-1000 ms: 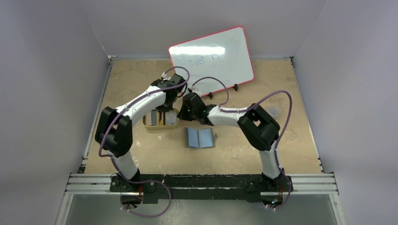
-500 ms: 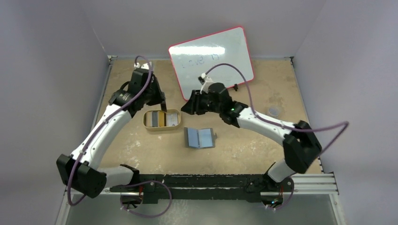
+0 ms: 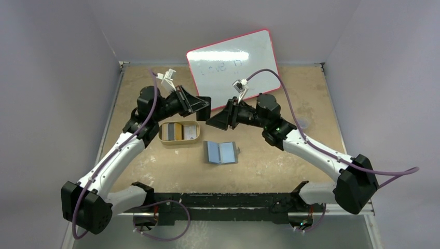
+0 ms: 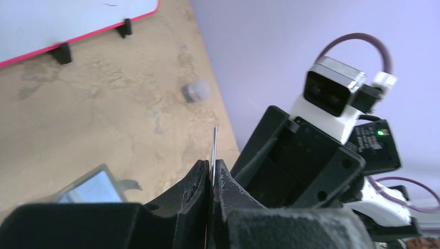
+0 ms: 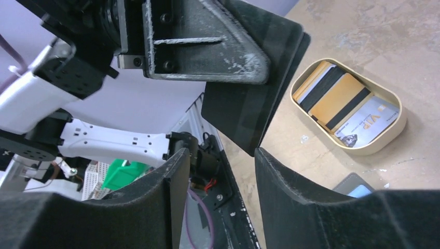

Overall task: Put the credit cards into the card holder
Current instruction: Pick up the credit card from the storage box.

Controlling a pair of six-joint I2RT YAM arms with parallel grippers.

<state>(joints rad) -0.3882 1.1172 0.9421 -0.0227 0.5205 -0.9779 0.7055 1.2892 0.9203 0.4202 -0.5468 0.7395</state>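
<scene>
My left gripper [image 3: 196,105] is raised above the table and shut on a dark credit card [image 3: 204,108]. In the left wrist view the card [image 4: 215,148] stands edge-on between the shut fingers. My right gripper [image 3: 219,120] is open and empty, facing the left one; the card's lower corner [image 5: 252,106] hangs just beyond its open jaws. Several more cards [image 3: 178,131] lie in the gold tin [image 3: 167,139]. The grey card holder [image 3: 221,152] lies open on the table below both grippers, pockets up.
A red-framed whiteboard [image 3: 233,62] stands at the back. A small grey round cap [image 3: 303,123] lies at the right. The tin with its cards [image 5: 346,109] shows in the right wrist view, with the wallet's corner [image 5: 357,187] below it.
Both arms rose from the tin. The left gripper lifted the dark card and turned it to the right. The right gripper swung round to face it, jaws open.
</scene>
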